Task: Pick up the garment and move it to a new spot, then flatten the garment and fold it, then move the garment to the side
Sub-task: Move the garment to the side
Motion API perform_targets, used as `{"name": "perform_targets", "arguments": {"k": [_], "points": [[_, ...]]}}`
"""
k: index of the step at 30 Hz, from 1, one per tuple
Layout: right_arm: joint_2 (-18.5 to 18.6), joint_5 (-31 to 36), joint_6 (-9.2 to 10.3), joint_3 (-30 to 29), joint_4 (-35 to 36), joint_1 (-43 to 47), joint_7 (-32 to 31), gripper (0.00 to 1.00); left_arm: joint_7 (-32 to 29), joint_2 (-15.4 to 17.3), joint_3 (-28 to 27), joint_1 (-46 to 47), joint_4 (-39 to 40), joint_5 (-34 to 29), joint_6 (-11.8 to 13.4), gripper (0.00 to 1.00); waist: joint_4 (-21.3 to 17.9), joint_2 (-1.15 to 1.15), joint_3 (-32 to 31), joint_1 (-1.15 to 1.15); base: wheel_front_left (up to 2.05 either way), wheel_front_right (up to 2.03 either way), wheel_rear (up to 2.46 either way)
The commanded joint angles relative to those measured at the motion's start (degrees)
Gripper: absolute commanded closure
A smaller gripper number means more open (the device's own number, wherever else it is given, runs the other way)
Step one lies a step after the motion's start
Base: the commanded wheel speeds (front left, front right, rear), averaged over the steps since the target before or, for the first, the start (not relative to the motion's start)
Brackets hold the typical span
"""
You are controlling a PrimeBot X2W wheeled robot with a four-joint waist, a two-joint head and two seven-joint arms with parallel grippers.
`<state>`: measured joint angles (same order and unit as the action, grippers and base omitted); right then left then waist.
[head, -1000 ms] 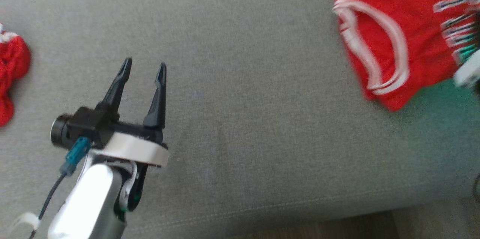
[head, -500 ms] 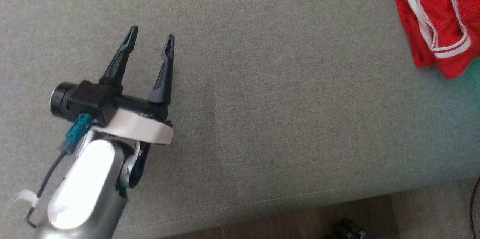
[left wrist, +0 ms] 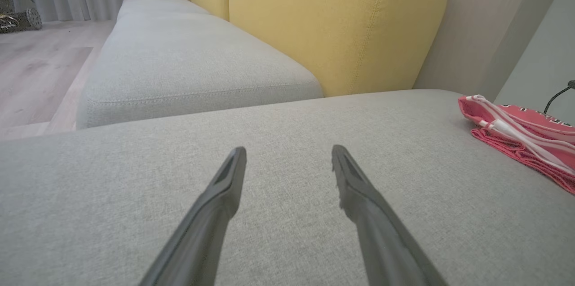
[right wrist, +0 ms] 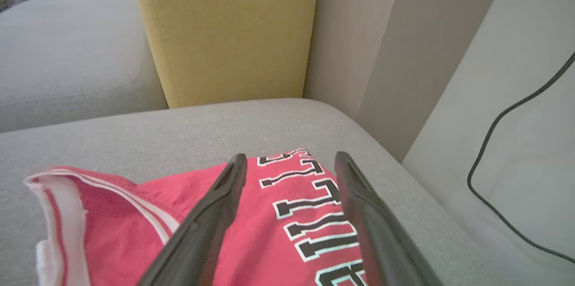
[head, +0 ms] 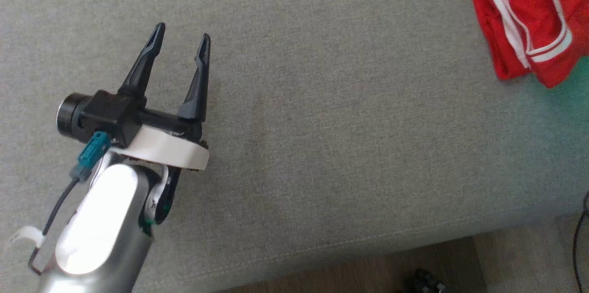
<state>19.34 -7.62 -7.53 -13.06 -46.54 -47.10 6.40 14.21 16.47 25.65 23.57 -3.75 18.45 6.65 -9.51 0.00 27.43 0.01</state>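
The right hand (right wrist: 291, 156) has just let go. A second ago it was shut at the edge of the red mesh jersey with white trim and black lettering (right wrist: 278, 241). Now its two dark fingers stand wide apart, with the cloth lying loose beneath them. You can take that to mean the last step, moving the garment to the side, is as good as done. The jersey looks folded into a compact stack, its white-edged opening to the left of the fingers and the lettering running between and under them. It rests on the grey fabric sofa seat (head: 322, 123), with the yellow upholstered backrest (right wrist: 224, 30) ahead of the fingertips and a thin black cable (right wrist: 494, 187) on the pale wall off to the hand's right. You cannot tell whether the fingers touch the cloth. The head camera has swung too, so don't read the jersey's shift there as travel.

The left hand (head: 182, 31) is open and empty, as it was a second ago. It hovers low over bare cushion, fingers pointing away from the robot, with the jersey well apart to its right. When you withdraw the right arm, lift it clear first so a fingertip doesn't drag the top layer
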Motion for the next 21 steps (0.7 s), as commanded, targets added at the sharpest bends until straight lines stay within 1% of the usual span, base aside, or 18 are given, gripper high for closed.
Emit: {"name": "perform_targets", "arguments": {"k": [1,4,9,12,14,17,21], "points": [[-0.17,0.45,0.04,0.87,3.71,2.52,1.15,0.00,0.33,1.53,-2.18,-0.52,1.53,0.42,0.57,0.00,-0.21,0.00,-1.67,-0.01,0.00,0.00,0.00],[-2.18,0.74,0.04,2.00,9.61,6.27,2.01,0.00,0.43,1.62,-2.83,-2.18,1.28,0.92,1.26,0.00,-0.07,0.00,-3.93,-0.01,0.00,0.00,0.00],[-7.23,0.81,0.04,4.89,21.59,14.64,0.50,0.00,0.56,1.65,-4.22,-5.21,1.11,2.01,2.44,0.00,1.08,0.00,-7.61,-0.01,0.00,0.00,0.00],[-10.44,0.75,0.04,7.14,28.49,19.60,-1.24,0.00,0.62,1.55,-4.98,-7.22,1.36,2.53,3.33,0.00,2.55,0.00,-9.51,-0.01,0.00,0.00,0.00],[-11.96,0.85,0.04,8.40,32.53,22.64,-2.44,0.00,0.65,1.49,-5.34,-8.35,1.53,2.77,3.76,0.00,3.94,0.00,-10.67,-0.01,0.00,0.00,0.00],[-13.51,0.73,0.04,10.36,37.27,26.21,-4.01,0.00,0.68,1.58,-6.26,-10.04,1.66,3.23,4.57,0.00,5.83,0.00,-12.14,-0.01,0.00,0.00,0.00],[-14.67,-0.11,0.04,12.75,40.66,29.33,-5.39,0.00,0.72,1.97,-7.77,-12.26,1.75,3.62,5.61,0.00,7.78,0.00,-14.13,-0.01,0.00,0.00,0.00]]}}
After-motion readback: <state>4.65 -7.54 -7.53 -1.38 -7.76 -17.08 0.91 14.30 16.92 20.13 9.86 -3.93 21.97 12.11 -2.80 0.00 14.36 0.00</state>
